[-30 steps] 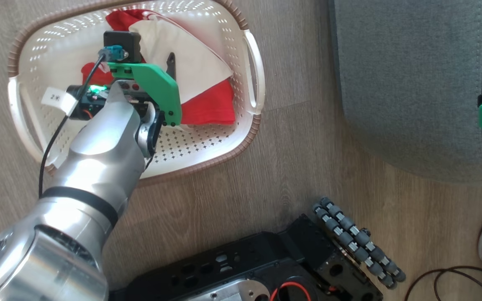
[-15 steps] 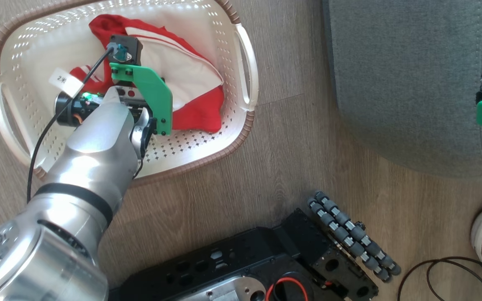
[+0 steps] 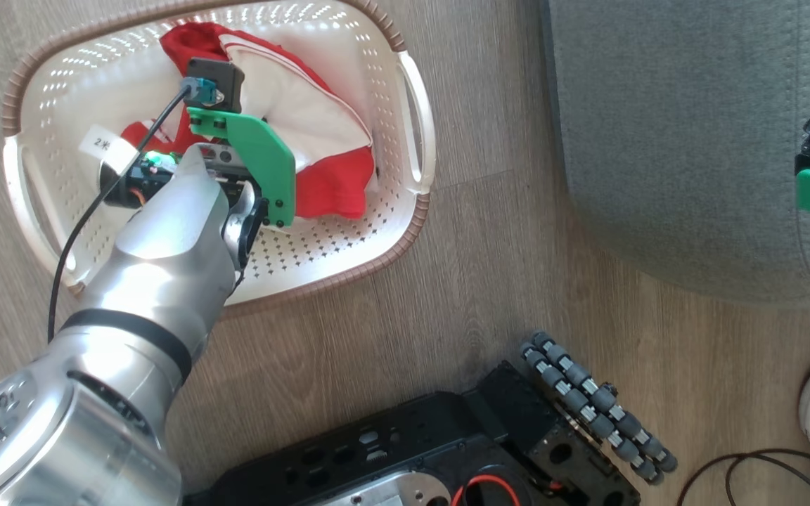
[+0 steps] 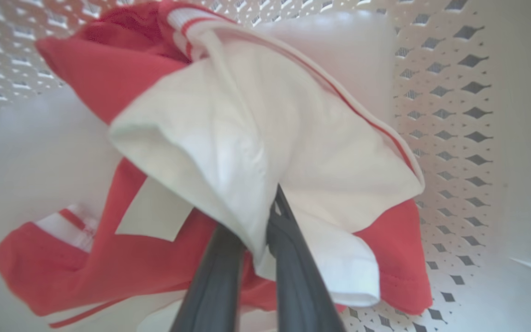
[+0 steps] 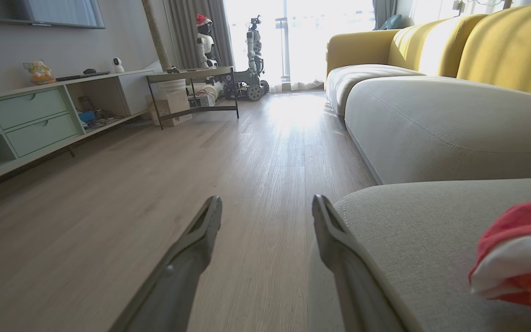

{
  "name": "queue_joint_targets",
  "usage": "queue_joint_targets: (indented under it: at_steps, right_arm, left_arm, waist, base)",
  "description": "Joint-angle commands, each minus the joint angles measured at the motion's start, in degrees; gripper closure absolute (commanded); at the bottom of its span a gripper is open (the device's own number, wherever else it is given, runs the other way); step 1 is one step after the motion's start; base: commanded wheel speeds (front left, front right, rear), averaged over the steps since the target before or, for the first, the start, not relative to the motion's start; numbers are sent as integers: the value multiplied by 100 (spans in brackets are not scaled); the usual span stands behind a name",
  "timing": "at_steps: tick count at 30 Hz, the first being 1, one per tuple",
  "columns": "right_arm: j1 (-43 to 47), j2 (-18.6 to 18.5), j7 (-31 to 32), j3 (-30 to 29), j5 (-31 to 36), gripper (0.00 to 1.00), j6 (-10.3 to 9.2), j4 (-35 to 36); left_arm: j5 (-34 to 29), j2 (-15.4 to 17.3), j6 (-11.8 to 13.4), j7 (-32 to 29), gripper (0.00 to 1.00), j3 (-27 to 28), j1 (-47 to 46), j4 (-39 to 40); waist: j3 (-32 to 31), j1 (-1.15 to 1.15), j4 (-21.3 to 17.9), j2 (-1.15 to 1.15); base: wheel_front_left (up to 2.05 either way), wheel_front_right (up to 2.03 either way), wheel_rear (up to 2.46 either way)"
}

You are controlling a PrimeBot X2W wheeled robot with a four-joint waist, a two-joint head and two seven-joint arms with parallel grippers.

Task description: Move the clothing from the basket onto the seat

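Left jaws pinching the clothing inside the basket, right jaws spread empty beside the seat.

In the left wrist view the two dark fingers (image 4: 293,258) are pressed together on a fold of the white panel of the red-and-white clothing (image 4: 247,115), which is bunched up against the perforated wall of the cream laundry basket (image 4: 454,115). From the head, the left arm (image 3: 166,239) reaches down into the basket (image 3: 391,246), which stands on the wooden floor (image 3: 489,281) with the crumpled clothing (image 3: 320,119) in its far half. The grey seat (image 3: 679,126) lies apart from it, to the right. In the right wrist view the right jaws stand wide apart, holding nothing, just beside the seat (image 5: 408,230), where another red-and-white garment (image 5: 519,258) lies.
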State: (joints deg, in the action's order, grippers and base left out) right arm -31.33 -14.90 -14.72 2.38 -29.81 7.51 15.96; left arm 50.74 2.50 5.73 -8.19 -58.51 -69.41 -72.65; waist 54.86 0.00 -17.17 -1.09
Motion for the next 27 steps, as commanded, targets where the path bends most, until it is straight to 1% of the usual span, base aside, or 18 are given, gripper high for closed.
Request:
queue_joint_targets:
  at_steps: [1, 5, 8, 12, 19, 27]
  right_arm:
    - [179, -92, -28, 28, 3, 0, -2, 131]
    - [221, -94, -28, 29, 19, 0, -2, 46]
    - [269, -118, -28, 19, 32, 0, -2, -50]
    - [334, -144, -28, 29, 49, 0, -2, -164]
    - [516, -214, -28, 150, 61, 0, -2, -435]
    - [867, -252, -28, 266, 74, 0, -2, -834]
  left_arm:
    - [22, 38, -27, 73, 100, -5, 94, 118]
    - [38, 38, -148, 221, 100, -124, 156, 213]
    - [-18, 38, -243, 203, 100, -318, 243, 274]
    - [-175, 38, -326, 222, 100, -647, 355, 353]
    - [-29, 38, -477, 351, 100, -845, 666, 660]
    - [145, 38, -678, 1054, 100, -975, 982, 1065]
  waist:
    - [-46, 0, 5, 0]
    - [-237, 0, 56, 0]
    - [-440, 0, 127, 0]
    - [-794, 0, 236, 0]
    - [-1499, 0, 441, 0]
    - [-2472, 0, 683, 0]
  base:
    - [0, 0, 0]
    - [0, 0, 0]
    - [0, 0, 0]
    - [0, 0, 0]
    - [0, 0, 0]
    - [0, 0, 0]
